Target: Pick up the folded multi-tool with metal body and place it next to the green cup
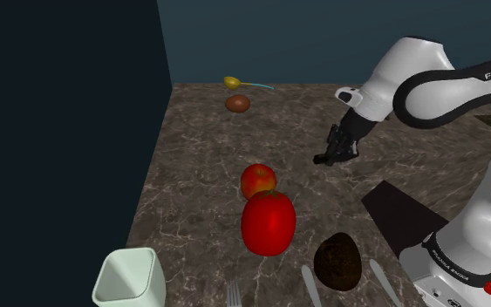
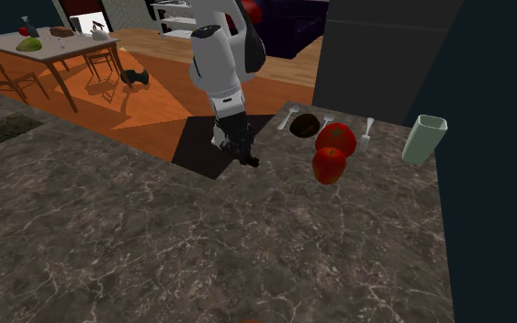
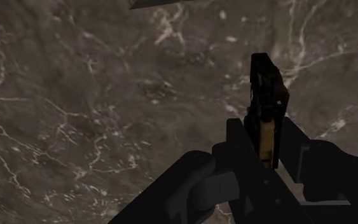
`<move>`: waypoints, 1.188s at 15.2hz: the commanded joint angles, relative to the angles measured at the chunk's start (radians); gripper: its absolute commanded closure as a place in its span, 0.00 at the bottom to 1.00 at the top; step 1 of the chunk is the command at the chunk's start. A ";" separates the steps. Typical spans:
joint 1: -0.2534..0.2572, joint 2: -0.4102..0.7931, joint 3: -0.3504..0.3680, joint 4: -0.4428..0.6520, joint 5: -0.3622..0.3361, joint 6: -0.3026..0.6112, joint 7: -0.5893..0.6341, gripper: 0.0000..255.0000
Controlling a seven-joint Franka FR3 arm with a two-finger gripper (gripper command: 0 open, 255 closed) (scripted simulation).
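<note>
My gripper is shut on the folded multi-tool, a dark slim body with a brass-coloured side, which sticks out past the fingertips above the marbled counter. In the shoulder view the gripper hangs a little above the counter's middle right with the tool's dark end at its tip. The pale green cup stands upright at the near left corner, far from the gripper. The second exterior view has the gripper near the counter's far edge and the cup at the far right.
Between the gripper and the cup lie a red apple, a bigger red fruit and a dark avocado, with cutlery at the near edge. A brown fruit and a yellow spoon lie at the far end. A dark wall borders the shoulder view's left.
</note>
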 commanded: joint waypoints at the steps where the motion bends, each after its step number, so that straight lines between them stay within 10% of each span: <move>1: -0.006 -0.027 0.011 0.014 -0.004 -0.042 0.012 1.00; 18: -0.024 -0.156 0.064 0.174 -0.012 -0.328 0.067 1.00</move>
